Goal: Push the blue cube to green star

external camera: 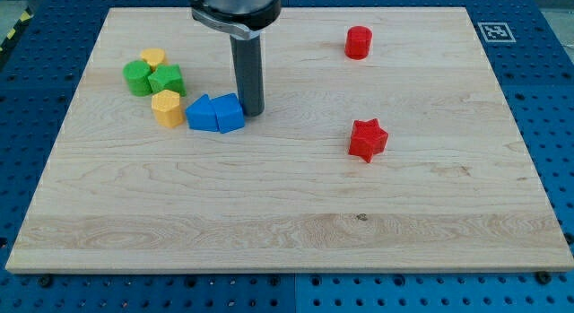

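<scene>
Wooden board (287,196), pale grain, lay on a blue perforated table (556,98). My tip (252,112) stood on the board just beside the blue cube (230,113), at its right side in the view, touching or very nearly so. I carry no jaws, only the rod, so nothing was spread or pinched. The blue cube sat left of centre, in the upper half of the board, one corner edge turned toward the view's bottom; it showed no clear long axis. A second blue block (204,114), wedge-like, pressed against its left side, and the pair formed a short row running left to right. Yellow block (167,108) sat just left of that row. Green star (166,79) lay above the yellow block, up and left of the cube, near it yet apart. Green cylinder (137,78) touched the star's left; another yellow block (153,57) sat above them. Red cylinder (358,42) stood at upper right. Red star (368,140) lay right of centre.
</scene>
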Controlling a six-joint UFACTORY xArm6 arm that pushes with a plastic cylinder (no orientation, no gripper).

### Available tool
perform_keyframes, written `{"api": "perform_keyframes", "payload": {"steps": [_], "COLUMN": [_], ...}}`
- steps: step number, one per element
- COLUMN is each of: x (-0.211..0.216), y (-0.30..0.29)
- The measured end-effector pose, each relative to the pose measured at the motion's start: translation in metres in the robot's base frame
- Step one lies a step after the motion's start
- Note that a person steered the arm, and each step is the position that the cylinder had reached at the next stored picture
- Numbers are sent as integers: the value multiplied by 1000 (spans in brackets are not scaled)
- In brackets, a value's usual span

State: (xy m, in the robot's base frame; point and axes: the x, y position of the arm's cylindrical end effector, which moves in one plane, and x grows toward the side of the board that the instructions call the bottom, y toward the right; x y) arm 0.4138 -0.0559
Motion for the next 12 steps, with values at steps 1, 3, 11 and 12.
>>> {"api": "perform_keyframes", "payload": {"steps": [1, 3, 11, 12], "x": [-1, -26, 33, 28], "y": [-5, -9, -21, -21]}}
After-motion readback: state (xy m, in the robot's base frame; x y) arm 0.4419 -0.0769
